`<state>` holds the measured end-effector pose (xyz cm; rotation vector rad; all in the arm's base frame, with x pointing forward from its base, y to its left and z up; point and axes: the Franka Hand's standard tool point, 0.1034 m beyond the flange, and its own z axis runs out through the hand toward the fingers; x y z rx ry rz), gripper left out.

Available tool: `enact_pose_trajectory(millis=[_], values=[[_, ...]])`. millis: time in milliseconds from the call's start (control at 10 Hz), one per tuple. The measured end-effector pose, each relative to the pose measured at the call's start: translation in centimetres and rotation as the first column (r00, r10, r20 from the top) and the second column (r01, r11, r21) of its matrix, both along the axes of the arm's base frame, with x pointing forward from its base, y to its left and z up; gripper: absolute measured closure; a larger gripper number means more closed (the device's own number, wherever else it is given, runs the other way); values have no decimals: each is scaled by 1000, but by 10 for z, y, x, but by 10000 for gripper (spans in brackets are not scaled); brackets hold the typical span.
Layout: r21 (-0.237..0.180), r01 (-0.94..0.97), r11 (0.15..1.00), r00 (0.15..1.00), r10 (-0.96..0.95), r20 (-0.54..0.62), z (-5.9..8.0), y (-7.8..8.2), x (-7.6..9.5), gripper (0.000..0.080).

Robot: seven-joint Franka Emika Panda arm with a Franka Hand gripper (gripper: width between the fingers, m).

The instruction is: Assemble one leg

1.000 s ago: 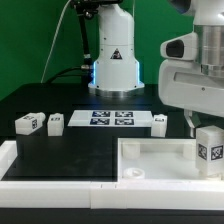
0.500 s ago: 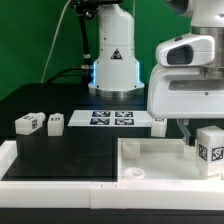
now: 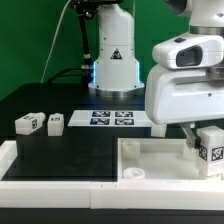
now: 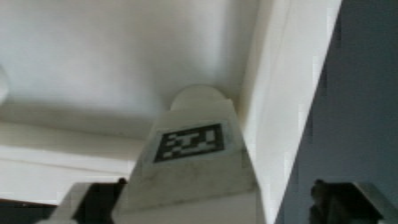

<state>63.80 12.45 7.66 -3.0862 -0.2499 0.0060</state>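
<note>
Compared with a second ago, the arm's broad white hand has shifted toward the exterior view's left. The leg has not moved. It stands upright inside the white tray-like tabletop, at the exterior view's right edge. In the wrist view the pincer straddles the leg with its jaws apart and a clear gap on one side, gripping nothing. The tabletop's raised wall runs just beside the leg, leaving little room there. Open black table lies toward the exterior view's left, where two spare legs rest near the marker board.
</note>
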Motion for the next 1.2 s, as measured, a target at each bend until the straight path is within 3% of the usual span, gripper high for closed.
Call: enact_pose_trajectory(millis=[100,200,400,500,700,900,1100,1200], values=[[-1,44,999,999,-44,1,0,-1,0,416],[-3,140,990,990,-140,-3,-1,-2,0,507],[-9,423,906,906,-423,-14,-1,-2,0,507],[-14,577,816,816,-578,-20,-1,-2,0,507],[-23,829,559,558,-829,-21,-3,-1,-1,507],[-29,932,360,360,-933,-25,-3,0,-1,507],[-29,942,334,333,-942,-26,-3,0,-1,507],[-27,921,389,389,-921,-25,-2,0,-1,507]])
